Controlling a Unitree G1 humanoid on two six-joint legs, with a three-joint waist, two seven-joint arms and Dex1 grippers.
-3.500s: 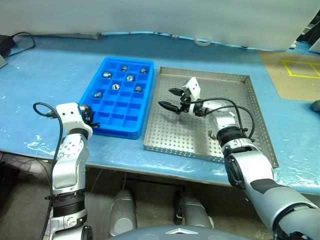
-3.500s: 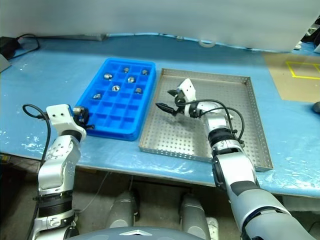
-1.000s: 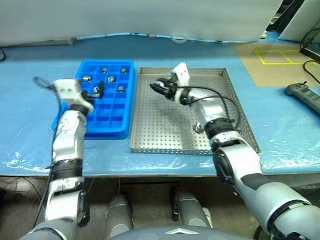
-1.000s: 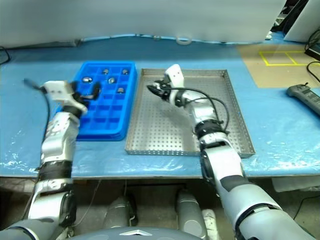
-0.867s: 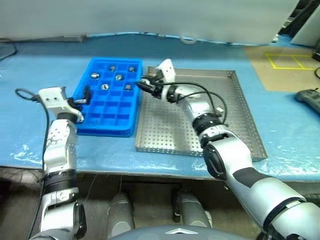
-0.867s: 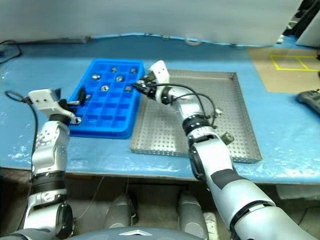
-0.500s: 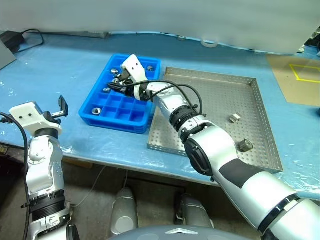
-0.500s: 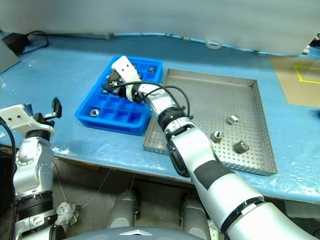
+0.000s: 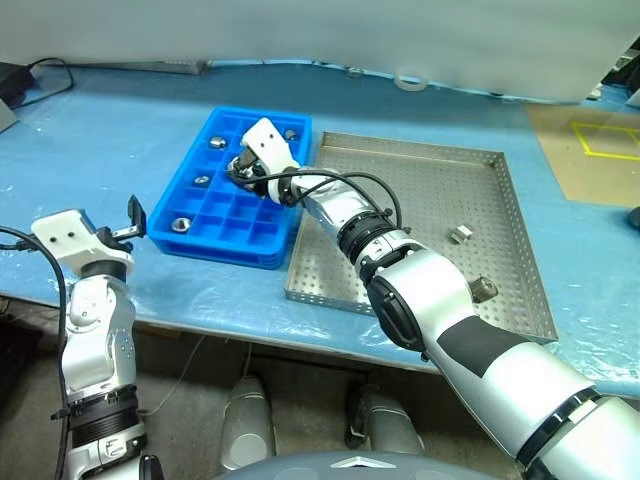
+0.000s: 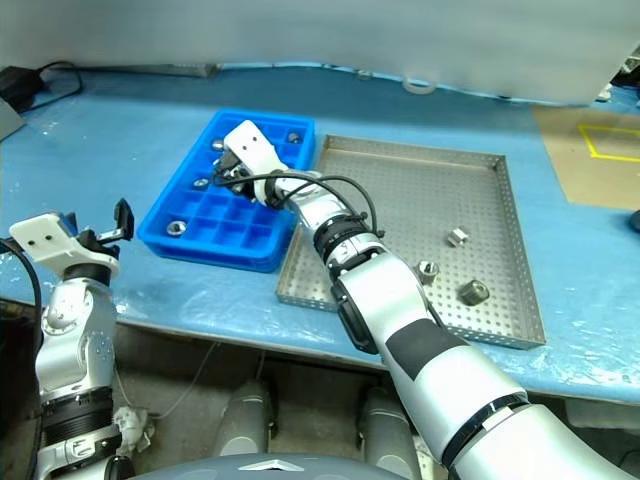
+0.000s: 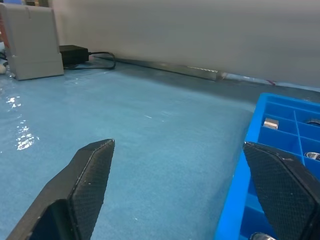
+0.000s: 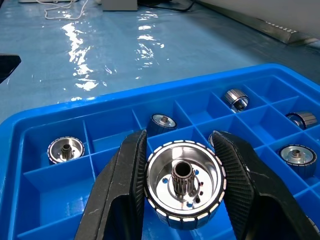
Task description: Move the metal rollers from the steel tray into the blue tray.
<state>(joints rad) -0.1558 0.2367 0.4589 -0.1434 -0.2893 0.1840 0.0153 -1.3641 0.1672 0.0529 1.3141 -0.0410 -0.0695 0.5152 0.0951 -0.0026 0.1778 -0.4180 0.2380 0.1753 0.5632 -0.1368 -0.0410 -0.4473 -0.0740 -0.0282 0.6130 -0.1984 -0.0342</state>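
Reaching across, right end effector (image 12: 182, 195) holds roller (image 12: 183, 182) above blue tray (image 12: 60, 125).

Both eye views look down from the head over the tabletop (image 9: 120, 130); wrist views sit low, sharing the blue tray (image 9: 205, 215).

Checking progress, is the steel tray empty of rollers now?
No, three rollers lie on the steel tray.
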